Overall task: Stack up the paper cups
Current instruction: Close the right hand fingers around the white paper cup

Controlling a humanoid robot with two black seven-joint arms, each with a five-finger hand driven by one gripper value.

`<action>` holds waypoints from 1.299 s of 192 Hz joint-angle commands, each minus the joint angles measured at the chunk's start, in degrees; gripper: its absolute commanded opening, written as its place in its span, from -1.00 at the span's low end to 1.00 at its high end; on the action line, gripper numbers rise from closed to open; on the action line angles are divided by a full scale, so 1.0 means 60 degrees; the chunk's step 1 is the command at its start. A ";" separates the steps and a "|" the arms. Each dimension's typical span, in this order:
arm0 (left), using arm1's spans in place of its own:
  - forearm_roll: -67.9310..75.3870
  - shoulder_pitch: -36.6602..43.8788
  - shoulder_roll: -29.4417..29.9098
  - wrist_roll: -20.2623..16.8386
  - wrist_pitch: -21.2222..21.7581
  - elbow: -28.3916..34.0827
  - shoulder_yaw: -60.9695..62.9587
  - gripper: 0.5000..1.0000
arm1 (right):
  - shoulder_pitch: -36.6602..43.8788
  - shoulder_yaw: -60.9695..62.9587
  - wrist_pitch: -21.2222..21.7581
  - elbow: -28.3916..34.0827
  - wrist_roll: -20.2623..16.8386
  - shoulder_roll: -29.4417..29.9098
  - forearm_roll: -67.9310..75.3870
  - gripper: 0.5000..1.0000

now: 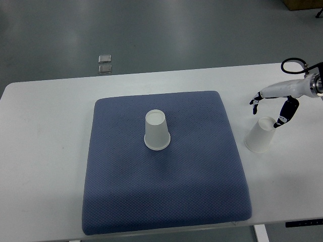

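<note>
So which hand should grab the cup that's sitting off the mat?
The right hand. It hovers just above the paper cup on the table, fingers spread, while no left arm is in view. The other cup stands upside down on the blue mat.

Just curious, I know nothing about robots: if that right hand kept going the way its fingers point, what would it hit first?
Probably the paper cup on the white table just below the open right hand; the height gap is unclear.
</note>
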 commanded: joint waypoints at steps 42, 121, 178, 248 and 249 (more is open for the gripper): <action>0.0000 0.0000 0.0000 0.0000 -0.0009 0.0000 0.0000 1.00 | -0.0019 -0.0339 -0.0157 0.0000 0.0241 -0.0016 -0.0022 0.62; 0.0000 0.0000 0.0000 0.0000 0.0005 0.0000 0.0000 1.00 | -0.0326 -0.0339 -0.0611 -0.0015 0.0227 0.0087 -0.0139 0.61; 0.0000 0.0000 0.0000 0.0000 -0.0009 0.0000 0.0000 1.00 | -0.0458 -0.0339 -0.0816 -0.0103 0.0227 0.0131 -0.0169 0.61; 0.0000 0.0000 0.0000 0.0000 -0.0009 0.0000 0.0000 1.00 | -0.0883 -0.0339 -0.1373 -0.0249 0.0168 0.0277 -0.0213 0.61; 0.0000 0.0000 0.0000 0.0000 -0.0009 0.0000 0.0000 1.00 | -0.0883 -0.0339 -0.1388 -0.0264 0.0168 0.0292 -0.0213 0.61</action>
